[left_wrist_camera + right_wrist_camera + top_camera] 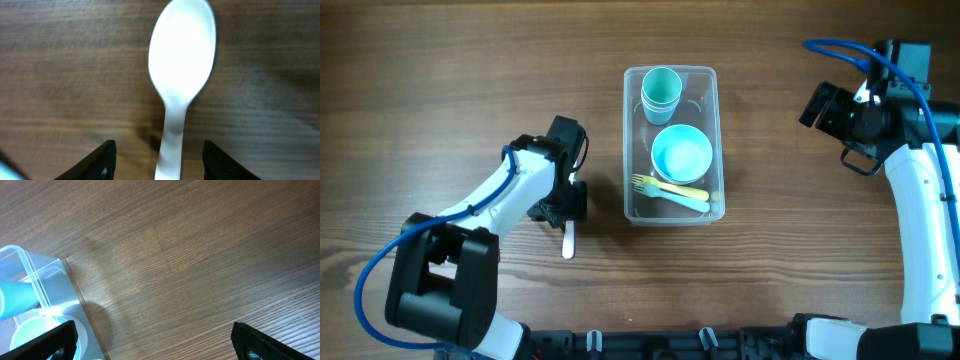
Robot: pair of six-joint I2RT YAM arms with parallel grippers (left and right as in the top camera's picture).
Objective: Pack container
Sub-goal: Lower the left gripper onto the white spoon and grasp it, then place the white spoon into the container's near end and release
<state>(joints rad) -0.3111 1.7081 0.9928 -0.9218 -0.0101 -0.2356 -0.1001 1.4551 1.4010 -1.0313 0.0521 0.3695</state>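
The clear plastic container [632,150] stands at the table's middle. It holds stacked teal cups [661,90], a light blue bowl [681,153] and a yellow-green fork with a pale utensil [670,190]. A white spoon [569,240] lies on the table left of it; in the left wrist view [182,65] its handle runs between my open left gripper's fingers [160,162]. My left gripper [567,208] hangs low over the spoon's handle. My right gripper [830,110] is open and empty at the far right, above bare table [155,340]. The container's corner shows in the right wrist view [30,275].
The wooden table [450,90] carries nothing else in view. Blue cables run along both arms.
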